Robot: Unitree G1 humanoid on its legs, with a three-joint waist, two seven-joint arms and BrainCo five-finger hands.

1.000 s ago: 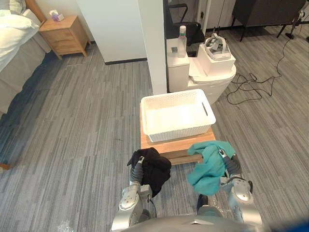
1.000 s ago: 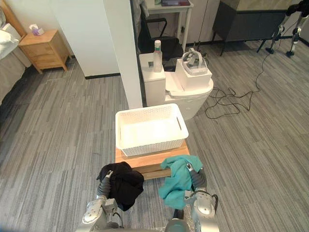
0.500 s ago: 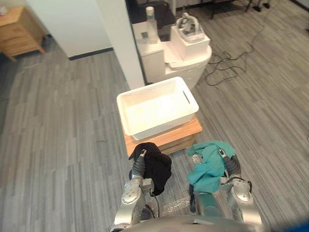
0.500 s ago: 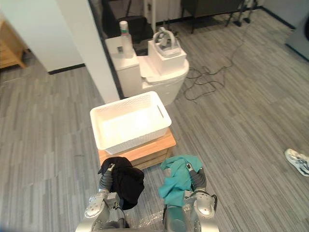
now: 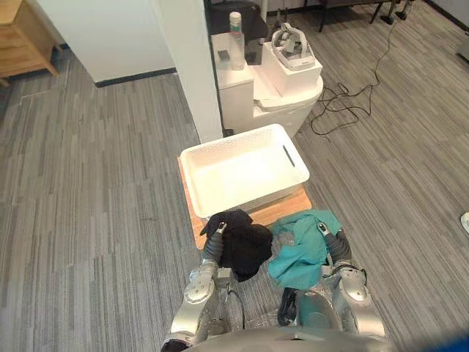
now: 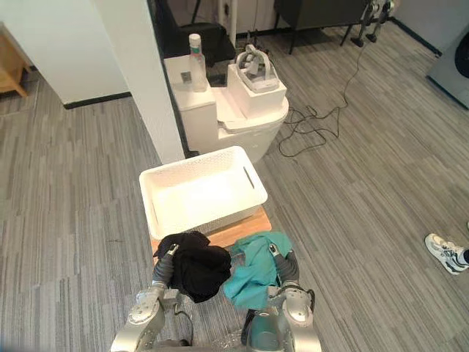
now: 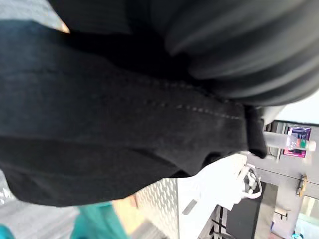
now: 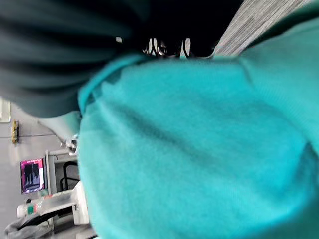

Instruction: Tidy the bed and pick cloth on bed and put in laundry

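Now, in the left eye view, my left hand (image 5: pixel 213 248) is curled round a crumpled black cloth (image 5: pixel 243 246) and my right hand (image 5: pixel 332 244) round a bunched teal cloth (image 5: pixel 299 251). Both hang just short of the white perforated plastic basket (image 5: pixel 242 144) on its low wooden stand (image 5: pixel 292 203). Each wrist view shows limp draped fabric. I judge both cloths light and floppy, best gripped at the bunched middle.
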